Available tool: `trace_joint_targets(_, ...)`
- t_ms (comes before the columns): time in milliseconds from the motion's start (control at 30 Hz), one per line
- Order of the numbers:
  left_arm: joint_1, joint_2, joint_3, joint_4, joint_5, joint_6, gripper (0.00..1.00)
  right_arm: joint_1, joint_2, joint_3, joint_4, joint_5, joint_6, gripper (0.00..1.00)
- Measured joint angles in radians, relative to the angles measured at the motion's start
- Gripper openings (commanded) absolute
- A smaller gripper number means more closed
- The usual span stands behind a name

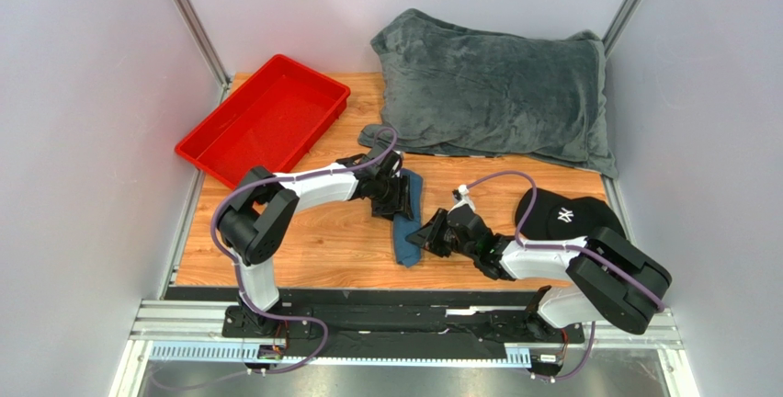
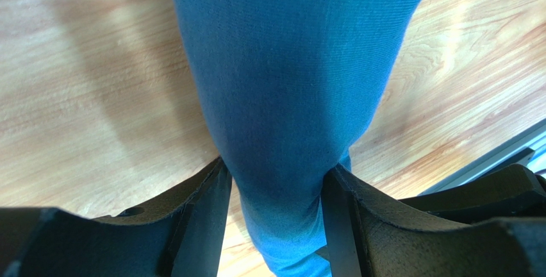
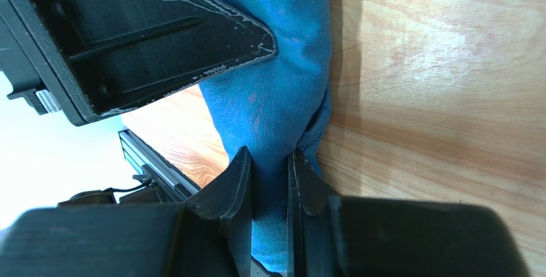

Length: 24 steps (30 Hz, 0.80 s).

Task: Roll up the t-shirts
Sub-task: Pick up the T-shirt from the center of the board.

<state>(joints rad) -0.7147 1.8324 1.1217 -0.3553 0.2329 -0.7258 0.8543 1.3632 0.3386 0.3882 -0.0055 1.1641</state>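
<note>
We see the tee lying as a narrow teal-blue strip on the table, about midway between the two arms and running from the far side toward the near edge. The left tool sits at its far end, and the right tool meets it from the right, nearer the front end. The two tools are close together along the same strip.

The left tool is part open around the tee. Its wrist view shows cloth filling the gap between the two black fingers, touching both and narrowing between them. The right tool is pinched almost together on a thin fold of the tee, with blue cloth bunched just past its fingers.

A red tray stands at the far left. A grey blanket covers the far right, and a black cap lies by the right arm. None of these touches the tee.

Only the top view shows the whole strip and its surroundings. The left wrist view shows the cloth widening away over bare wood. The right wrist view shows the left tool's black body right over the tee.
</note>
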Motion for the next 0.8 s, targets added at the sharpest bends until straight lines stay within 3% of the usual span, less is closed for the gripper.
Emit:
trace_joint_targets(167,0.002,0.023,0.029,-0.013,0.012,0.013,0.52,0.0,0.003,0.004,-0.003,0.0,0.0,0.0)
trace_joint_targets(267,0.002,0.031,0.041,-0.024,0.018,0.018,0.35,0.0,0.004,0.005,-0.005,0.0,0.0,0.0)
trace_joint_targets(300,0.002,0.032,0.045,-0.029,0.02,0.018,0.21,0.0,0.004,0.006,-0.006,0.0,0.0,0.01)
trace_joint_targets(367,0.002,0.033,0.051,-0.032,0.025,0.02,0.03,-0.002,0.005,0.012,-0.013,-0.004,-0.002,0.13)
trace_joint_targets(400,0.002,0.033,0.053,-0.031,0.027,0.018,0.0,-0.002,0.005,0.019,-0.025,-0.004,-0.003,0.21)
trace_joint_targets(433,0.002,0.033,0.054,-0.03,0.029,0.017,0.0,-0.002,0.005,0.027,-0.039,-0.004,-0.006,0.35)
trace_joint_targets(533,0.002,0.033,0.054,-0.024,0.033,0.016,0.0,-0.002,-0.006,0.063,-0.117,-0.002,-0.033,0.54)
trace_joint_targets(633,0.002,0.031,0.05,-0.016,0.031,0.016,0.0,-0.002,-0.044,0.102,-0.255,0.025,-0.083,0.65)
trace_joint_targets(800,0.018,0.019,0.043,-0.008,0.014,0.021,0.0,0.0,-0.147,0.156,-0.466,0.067,-0.165,0.69)
